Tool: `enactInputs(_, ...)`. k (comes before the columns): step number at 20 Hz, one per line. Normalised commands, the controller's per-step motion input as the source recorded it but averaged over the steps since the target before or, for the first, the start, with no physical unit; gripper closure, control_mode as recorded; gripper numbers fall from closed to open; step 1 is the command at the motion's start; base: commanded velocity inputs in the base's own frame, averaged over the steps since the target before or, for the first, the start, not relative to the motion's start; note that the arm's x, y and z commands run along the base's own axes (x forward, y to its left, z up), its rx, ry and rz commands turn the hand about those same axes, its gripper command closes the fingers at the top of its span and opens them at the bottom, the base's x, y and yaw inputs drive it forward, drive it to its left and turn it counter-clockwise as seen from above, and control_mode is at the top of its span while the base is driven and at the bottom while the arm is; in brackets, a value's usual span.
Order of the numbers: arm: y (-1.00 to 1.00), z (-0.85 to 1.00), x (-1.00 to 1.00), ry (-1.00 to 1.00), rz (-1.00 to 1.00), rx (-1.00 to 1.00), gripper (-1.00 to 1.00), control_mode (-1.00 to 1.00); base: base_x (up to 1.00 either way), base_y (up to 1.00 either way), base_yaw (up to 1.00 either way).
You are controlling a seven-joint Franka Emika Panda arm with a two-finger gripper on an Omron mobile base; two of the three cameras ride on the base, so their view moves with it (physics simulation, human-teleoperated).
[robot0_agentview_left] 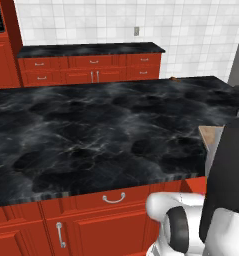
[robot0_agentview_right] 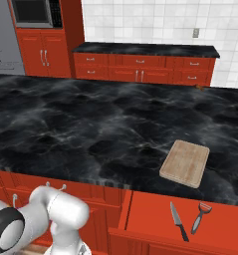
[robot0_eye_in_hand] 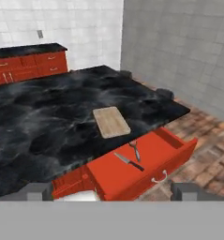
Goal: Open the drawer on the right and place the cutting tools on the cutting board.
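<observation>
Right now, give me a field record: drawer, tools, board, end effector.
drawer: open, pulled out from under the counter
knife: lying flat in the drawer, black handle toward the front
second tool: lying beside the knife, apart from it, grey head
cutting board: on the counter near its edge, just behind the drawer, nothing on it
end effector: open, holding nothing, above and back from the drawer
task state: drawer step done, both tools not yet moved
</observation>
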Motion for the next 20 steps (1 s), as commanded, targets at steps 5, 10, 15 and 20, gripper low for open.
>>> enactInputs(5, 0.00, 0.03, 0.82, 0.45, 0.12, -0.01, -1.00, -1.00, 0.00, 0.00, 0.00)
enactInputs(10, -0.07, -0.51, 0.82, 0.16, 0.04, 0.04, -1.00, -1.00, 0.00, 0.00, 0.00)
enactInputs(15, -0.24, -0.83, 1.00, 0.21, 0.06, 0.07, -1.00, -1.00, 0.00, 0.00, 0.00)
enactInputs(20, -0.16, -0.94, 0.98, 0.22, 0.05, 0.04, -1.00, -1.00, 0.00, 0.00, 0.00)
